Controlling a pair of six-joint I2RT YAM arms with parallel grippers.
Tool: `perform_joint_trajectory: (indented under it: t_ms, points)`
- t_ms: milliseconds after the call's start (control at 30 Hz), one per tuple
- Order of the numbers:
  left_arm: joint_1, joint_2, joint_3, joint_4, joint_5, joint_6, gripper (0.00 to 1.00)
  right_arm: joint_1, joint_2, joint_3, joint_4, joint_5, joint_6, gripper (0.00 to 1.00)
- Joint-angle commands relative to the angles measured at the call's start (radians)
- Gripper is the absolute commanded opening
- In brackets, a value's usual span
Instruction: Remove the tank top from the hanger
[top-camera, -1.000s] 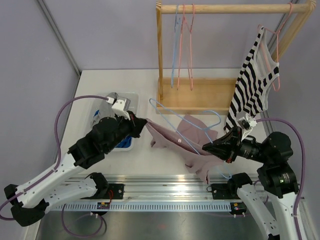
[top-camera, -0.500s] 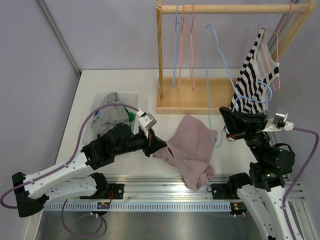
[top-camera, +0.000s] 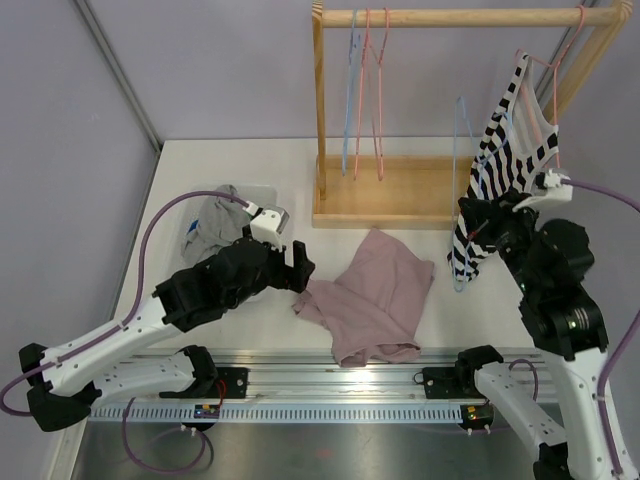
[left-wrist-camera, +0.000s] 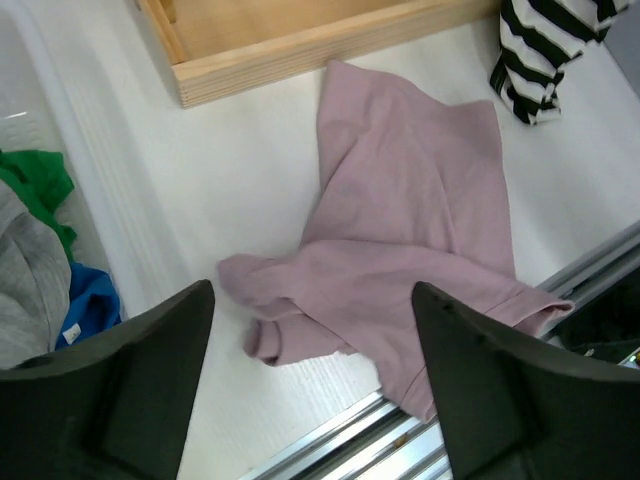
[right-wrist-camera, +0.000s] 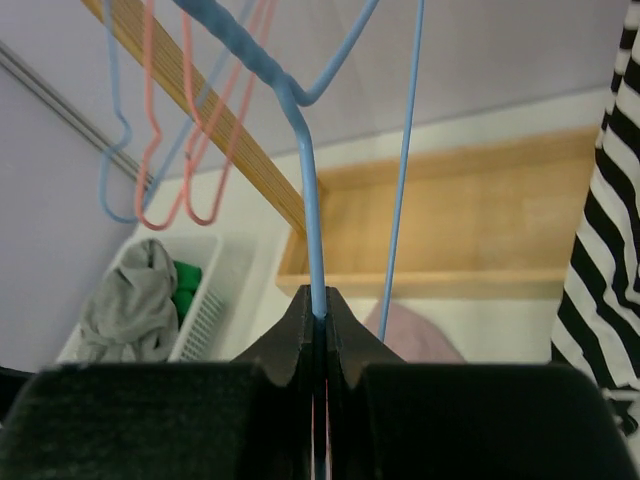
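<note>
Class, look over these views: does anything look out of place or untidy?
The pink top lies crumpled on the table, off any hanger. The right end effector grips a bare blue hanger in mid-air, not hung on the rail.

The tank top lies on the tabletop, at 6 o'clock from the rack. The left end effector is just beside it at its 9 o'clock. Farther out at 10 o'clock is the bin, with clothes in it. At the tank top's 2 o'clock, apart from it, the right end effector clamps the hanger beside a garment hung on the rack.
</note>
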Motion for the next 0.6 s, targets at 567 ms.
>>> perform_joint_trajectory:
  t_ms: [567]
  points:
    - [0.001,-0.041,0.053,-0.112,-0.061,0.025,0.99,0.001,0.741,0.754,-0.054,-0.084,-0.051,0.0]
